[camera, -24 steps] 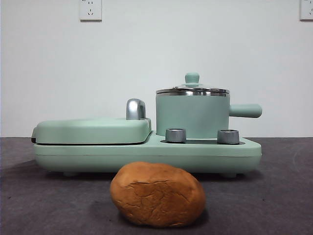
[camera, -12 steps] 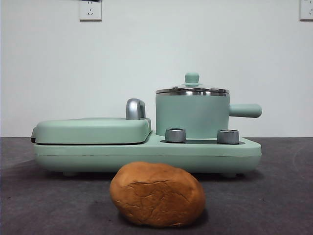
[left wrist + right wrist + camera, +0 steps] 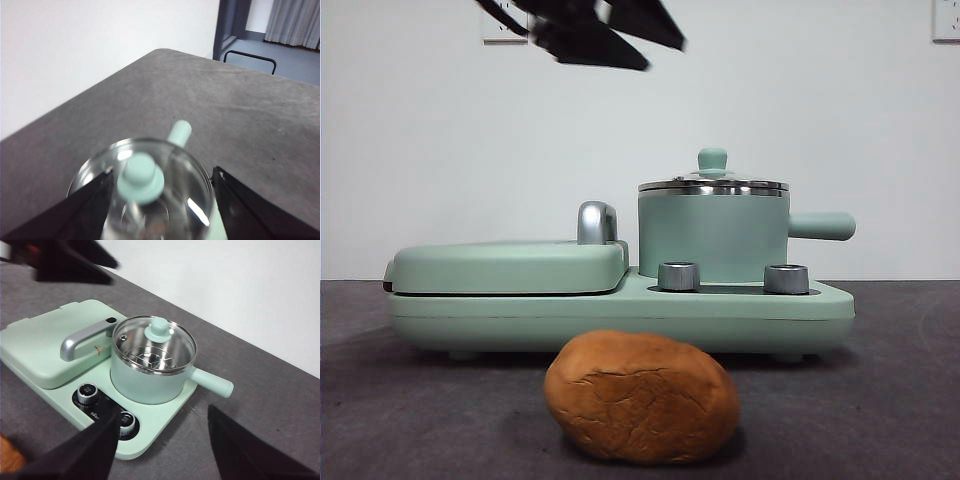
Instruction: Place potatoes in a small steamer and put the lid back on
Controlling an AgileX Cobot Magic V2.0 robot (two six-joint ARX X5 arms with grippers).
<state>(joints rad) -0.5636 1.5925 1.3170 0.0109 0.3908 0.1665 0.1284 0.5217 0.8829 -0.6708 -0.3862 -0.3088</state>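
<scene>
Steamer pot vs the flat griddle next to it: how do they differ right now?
The small steamer is a tall cylinder; the griddle is low and flat. The steamer wears a glass lid with a green knob; the griddle has a solid green cover. The steamer's side handle is green and straight; the griddle's is curved chrome. Both are mint green, closed, and sit on the same base.

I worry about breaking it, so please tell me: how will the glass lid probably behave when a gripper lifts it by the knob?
The lid looks like clear glass in a steel rim, so probably stiff but breakable if dropped. Its knob is small, smooth and rounded, so it may slip or let the lid swing. It looks fairly light for its size.
</scene>
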